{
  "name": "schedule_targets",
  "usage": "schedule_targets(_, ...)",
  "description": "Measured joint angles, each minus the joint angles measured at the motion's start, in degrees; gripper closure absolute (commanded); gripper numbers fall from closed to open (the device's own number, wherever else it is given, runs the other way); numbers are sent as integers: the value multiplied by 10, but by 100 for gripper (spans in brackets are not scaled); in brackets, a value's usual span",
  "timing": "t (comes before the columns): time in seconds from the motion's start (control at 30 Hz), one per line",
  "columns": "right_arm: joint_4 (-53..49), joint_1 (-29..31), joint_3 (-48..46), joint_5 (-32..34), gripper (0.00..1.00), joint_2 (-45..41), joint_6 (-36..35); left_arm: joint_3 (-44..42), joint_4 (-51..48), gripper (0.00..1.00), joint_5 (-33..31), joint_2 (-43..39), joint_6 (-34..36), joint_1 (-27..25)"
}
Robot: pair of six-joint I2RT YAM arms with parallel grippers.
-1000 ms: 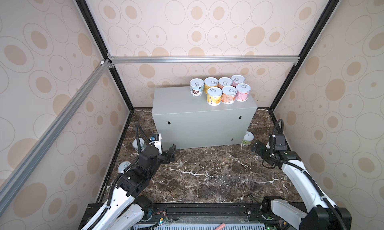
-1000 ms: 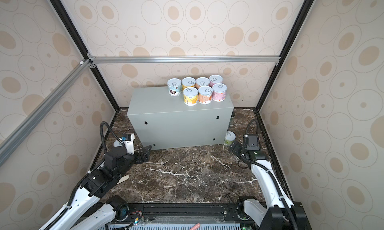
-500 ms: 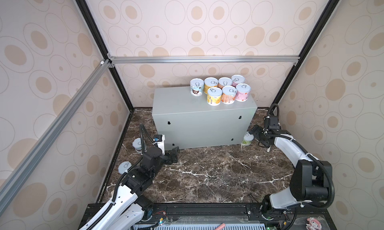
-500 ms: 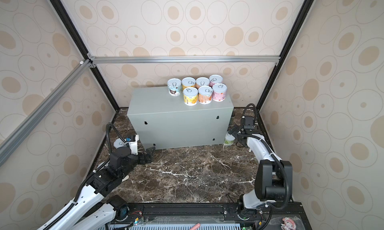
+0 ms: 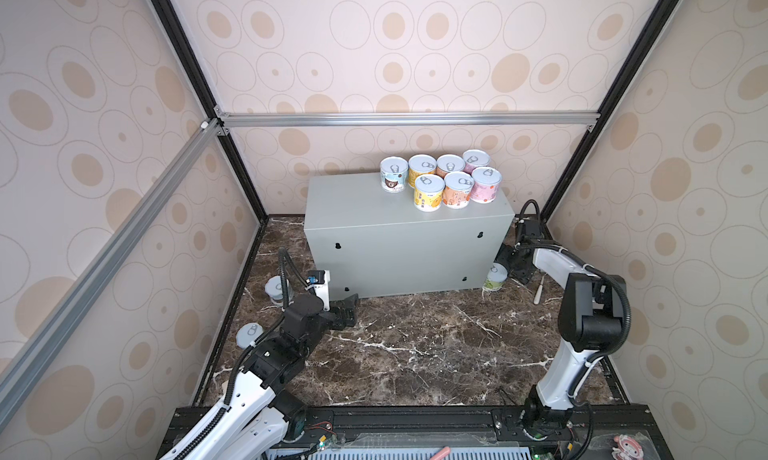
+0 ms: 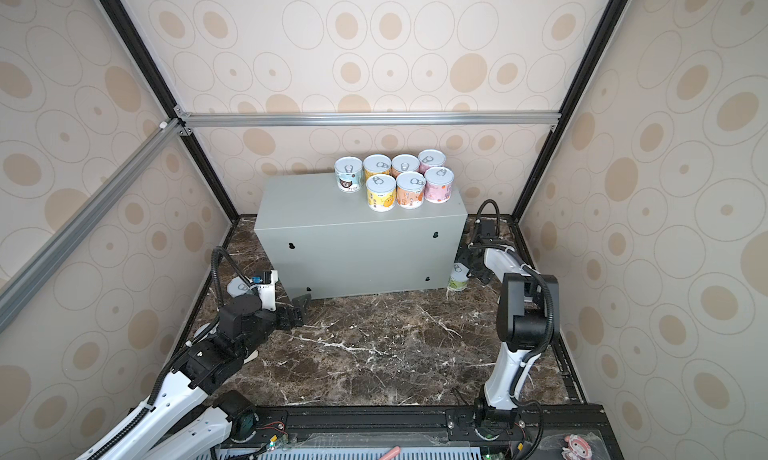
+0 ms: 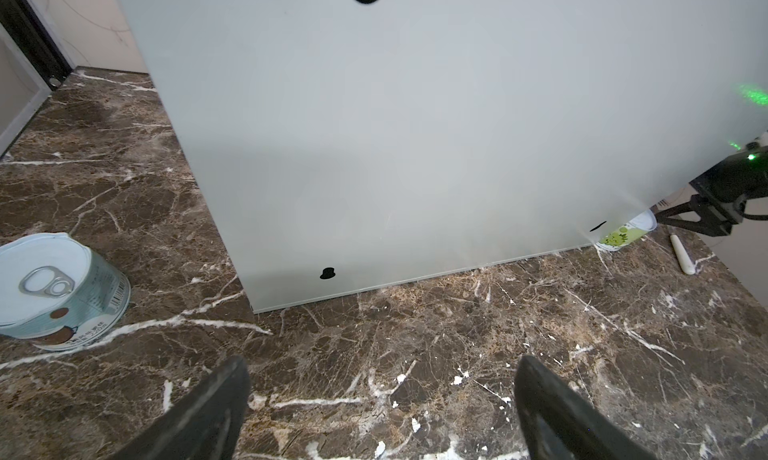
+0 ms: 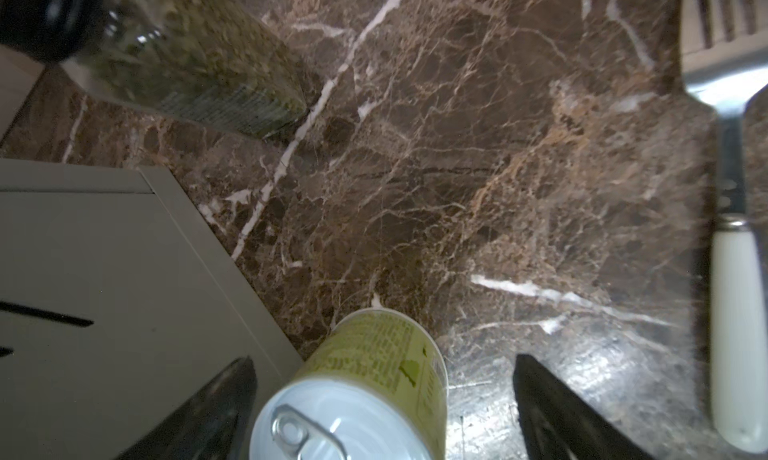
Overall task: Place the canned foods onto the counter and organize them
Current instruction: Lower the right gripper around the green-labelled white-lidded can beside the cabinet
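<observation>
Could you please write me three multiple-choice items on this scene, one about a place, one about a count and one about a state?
1. Where does the green can stand relative to the counter?
A. On top of it
B. Behind it, by the back wall
C. On the marble surface, at its right front corner

2. How many cans stand on top of the counter?
A. Five
B. Seven
C. Ten

3. What is the state of the right tool?
A. Open, straddling the green can
B. Shut on the green can
C. Shut and empty

Answers:
1 C: both top views show it on the marble beside that corner.
2 B: four stand in the back row and three in front.
3 A: the right wrist view shows it spread wide with the can in between.
</observation>
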Motion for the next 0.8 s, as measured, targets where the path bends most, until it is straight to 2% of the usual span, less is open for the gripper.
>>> schedule_targets(0.53, -6, -2, -3, -11, 1, 8, -41, 0, 4, 1, 2, 0, 0, 9)
schedule_targets(0.8, -9, 0, -96, 7, 1, -72, -54, -2, 13, 1, 17, 0, 0, 24)
